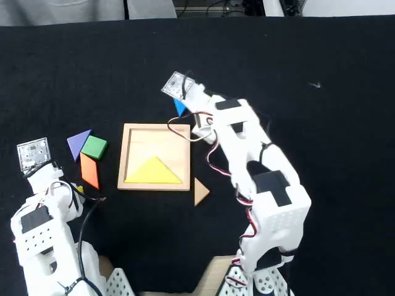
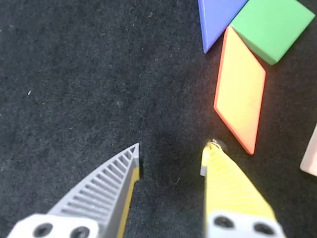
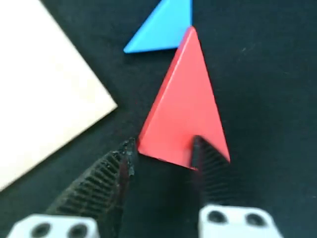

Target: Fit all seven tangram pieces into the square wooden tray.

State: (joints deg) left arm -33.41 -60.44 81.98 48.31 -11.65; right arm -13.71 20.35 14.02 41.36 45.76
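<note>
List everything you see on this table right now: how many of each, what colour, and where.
Tray: one, pale wood, table centre.
Yellow triangle: one, inside the tray.
Tan triangle: one, beside the tray's near corner on the right arm's side.
Blue triangle: one, beyond the tray's far edge.
Red triangle: one, next to the blue one.
Purple triangle, green square, orange parallelogram: one each, clustered on the tray's left-arm side.
Cloth: one, black, covering the table.
Left arm: white, jaws open over cloth near the parallelogram.
Right arm: white, jaws open at the red triangle.
</note>
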